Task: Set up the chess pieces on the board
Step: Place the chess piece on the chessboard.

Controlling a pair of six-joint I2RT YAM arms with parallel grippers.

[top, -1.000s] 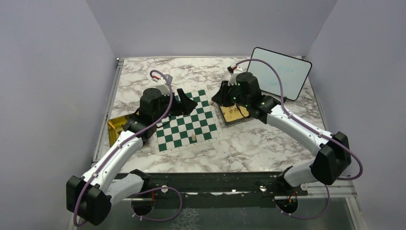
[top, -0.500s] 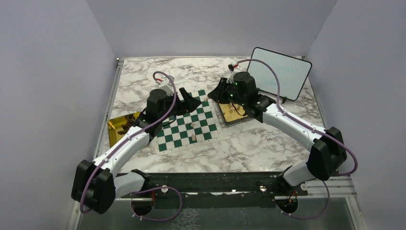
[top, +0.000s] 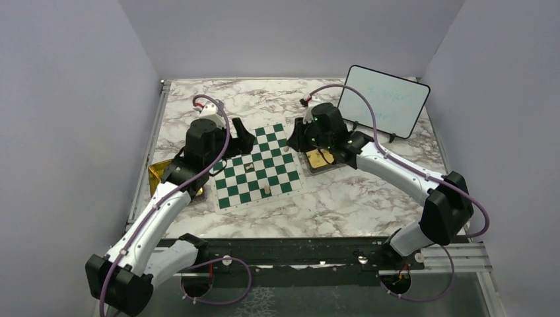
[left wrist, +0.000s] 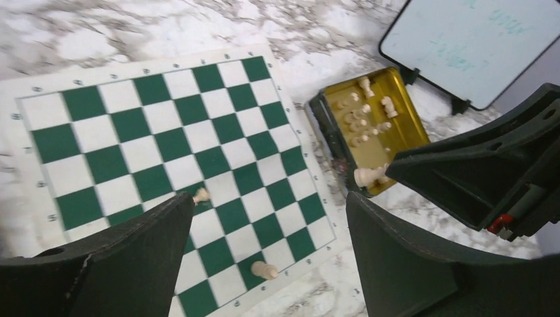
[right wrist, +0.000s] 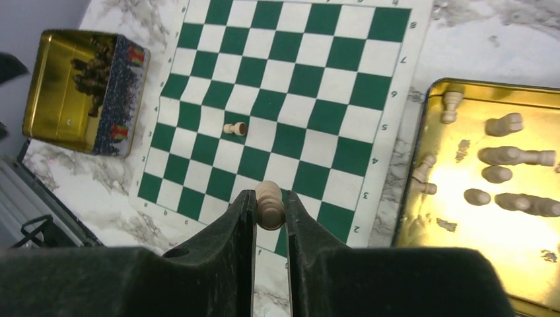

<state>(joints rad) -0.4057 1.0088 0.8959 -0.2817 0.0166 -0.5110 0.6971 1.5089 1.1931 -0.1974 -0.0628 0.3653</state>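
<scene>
The green-and-white board (top: pixel 257 166) lies mid-table. My left gripper (top: pixel 241 140) hovers over its far left part, open and empty (left wrist: pixel 267 201). Between and below its fingers, two cream chess pieces rest on the board, one mid-board (left wrist: pixel 201 195) and one by the near edge (left wrist: pixel 264 269) (top: pixel 267 189). My right gripper (top: pixel 295 137) hangs above the board's right edge, shut (right wrist: pixel 269 197) on a cream chess piece (right wrist: pixel 269 206). Another piece (right wrist: pixel 234 128) lies on its side mid-board in the right wrist view.
A gold tin (right wrist: pixel 455 257) (top: pixel 323 160) with several cream pieces sits right of the board. Left of the board, a second gold tin (right wrist: pixel 66 92) (top: pixel 158 175) holds dark pieces. At the back right leans a whiteboard (top: pixel 386 99).
My left gripper drew back left from the board's middle and opened a little wider. A second piece appeared mid-board. My right gripper barely moved by the board's edge.
</scene>
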